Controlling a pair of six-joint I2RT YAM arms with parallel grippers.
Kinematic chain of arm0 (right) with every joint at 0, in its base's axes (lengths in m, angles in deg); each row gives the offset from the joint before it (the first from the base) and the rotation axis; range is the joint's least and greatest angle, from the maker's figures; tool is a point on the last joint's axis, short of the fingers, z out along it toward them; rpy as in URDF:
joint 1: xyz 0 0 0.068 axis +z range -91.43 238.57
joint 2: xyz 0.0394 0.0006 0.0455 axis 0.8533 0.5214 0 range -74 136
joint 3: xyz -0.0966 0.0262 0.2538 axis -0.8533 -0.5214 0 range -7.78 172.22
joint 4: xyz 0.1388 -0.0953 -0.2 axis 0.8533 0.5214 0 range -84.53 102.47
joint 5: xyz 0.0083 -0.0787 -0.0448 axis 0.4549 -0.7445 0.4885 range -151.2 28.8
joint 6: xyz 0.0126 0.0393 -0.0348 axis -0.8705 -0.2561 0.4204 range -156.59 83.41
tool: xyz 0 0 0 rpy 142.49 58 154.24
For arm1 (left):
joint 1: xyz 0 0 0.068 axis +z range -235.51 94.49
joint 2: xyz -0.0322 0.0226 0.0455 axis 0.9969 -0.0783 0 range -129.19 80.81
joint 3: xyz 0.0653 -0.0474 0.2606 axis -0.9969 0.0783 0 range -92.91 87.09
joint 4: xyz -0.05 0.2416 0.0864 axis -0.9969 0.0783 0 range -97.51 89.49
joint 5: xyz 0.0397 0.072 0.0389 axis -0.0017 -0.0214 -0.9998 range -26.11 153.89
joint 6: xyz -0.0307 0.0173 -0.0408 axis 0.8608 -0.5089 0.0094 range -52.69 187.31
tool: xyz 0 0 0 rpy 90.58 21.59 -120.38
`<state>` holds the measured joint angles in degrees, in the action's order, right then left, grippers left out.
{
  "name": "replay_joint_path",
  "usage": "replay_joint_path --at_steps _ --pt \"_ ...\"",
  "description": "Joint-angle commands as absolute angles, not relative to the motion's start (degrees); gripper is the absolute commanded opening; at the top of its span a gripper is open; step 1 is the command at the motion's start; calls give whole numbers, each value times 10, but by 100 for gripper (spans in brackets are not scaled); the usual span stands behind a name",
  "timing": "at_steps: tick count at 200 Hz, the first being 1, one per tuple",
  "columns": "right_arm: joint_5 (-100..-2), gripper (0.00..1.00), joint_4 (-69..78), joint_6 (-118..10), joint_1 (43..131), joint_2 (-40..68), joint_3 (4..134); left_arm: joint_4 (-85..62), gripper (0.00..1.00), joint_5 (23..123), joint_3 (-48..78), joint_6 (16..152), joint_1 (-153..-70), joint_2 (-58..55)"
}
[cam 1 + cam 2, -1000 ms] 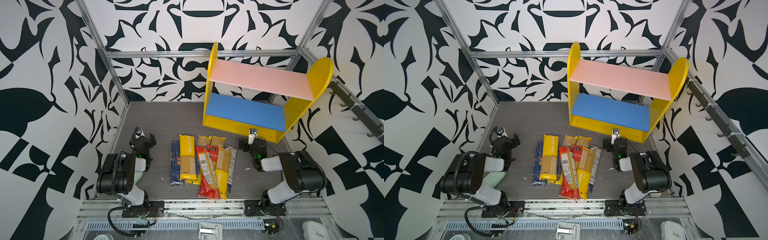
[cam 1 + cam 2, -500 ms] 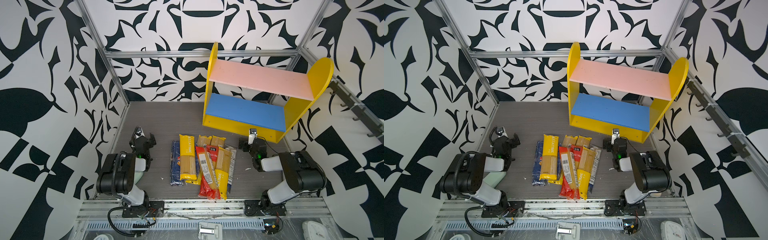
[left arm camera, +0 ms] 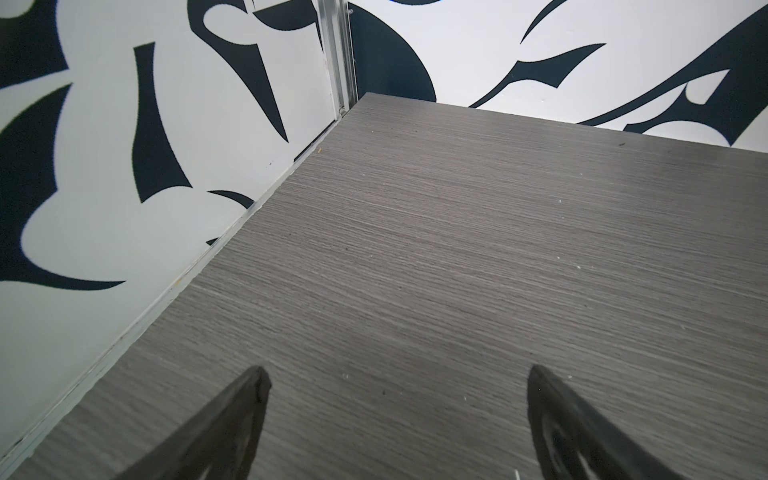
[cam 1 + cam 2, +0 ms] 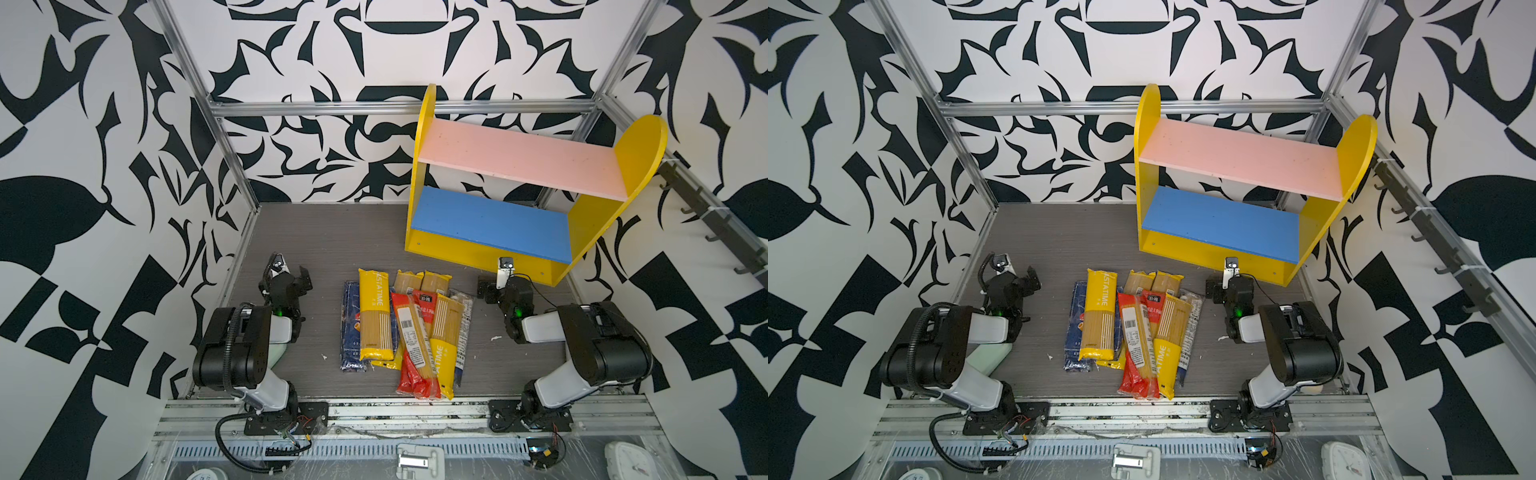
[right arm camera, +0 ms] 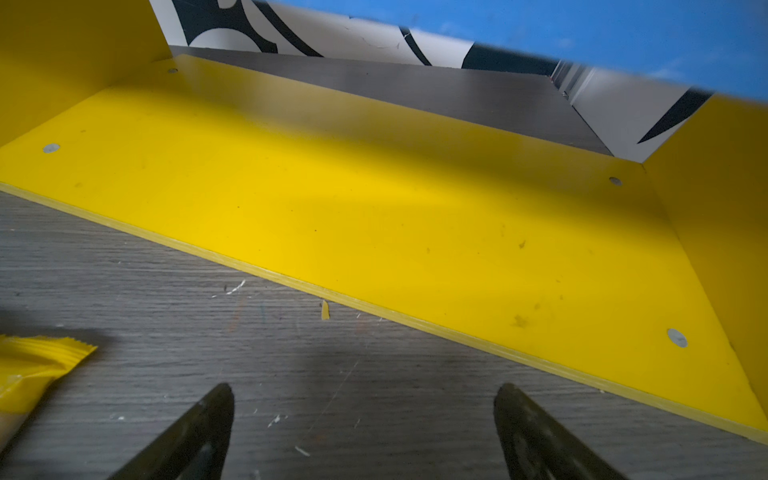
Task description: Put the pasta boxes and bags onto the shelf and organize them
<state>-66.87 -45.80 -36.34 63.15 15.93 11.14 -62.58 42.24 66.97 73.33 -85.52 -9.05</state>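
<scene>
Pasta bags (image 4: 415, 332) heaped mid-worktop (image 4: 332, 237), between both arms, just in front of the shelf (image 4: 478, 249) | left fingers (image 3: 232, 424) spread wide, holding nothing, over bare worktop | right fingers (image 5: 199, 432) spread wide, holding nothing, facing shelf base

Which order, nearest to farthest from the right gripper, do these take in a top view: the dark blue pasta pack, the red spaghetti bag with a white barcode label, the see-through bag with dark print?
From the right gripper:
1. See-through bag with dark print, pile's right edge.
2. Red spaghetti bag with white barcode label, middle.
3. Dark blue pasta pack, left edge.
</scene>
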Motion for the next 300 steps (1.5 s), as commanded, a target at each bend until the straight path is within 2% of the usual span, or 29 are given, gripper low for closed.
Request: replay_joint_path --at_steps 1,116,204,219,251,300 --pt "-663 100 -472 -356 631 151 124 -641 99 417 669 738 -853 -91" --pt "-660 100 -468 -358 630 152 128 -634 99 429 665 742 -847 -92" --pt "-699 100 -470 -372 632 145 125 -639 99 433 670 745 -844 -88" --pt "-704 99 -438 -373 635 125 133 -637 99 442 669 738 -845 -81" --pt "-751 92 -328 -386 639 69 165 -520 100 444 640 744 -845 -11" --pt "-825 89 -145 -433 661 4 226 -345 99 448 586 786 -862 99"
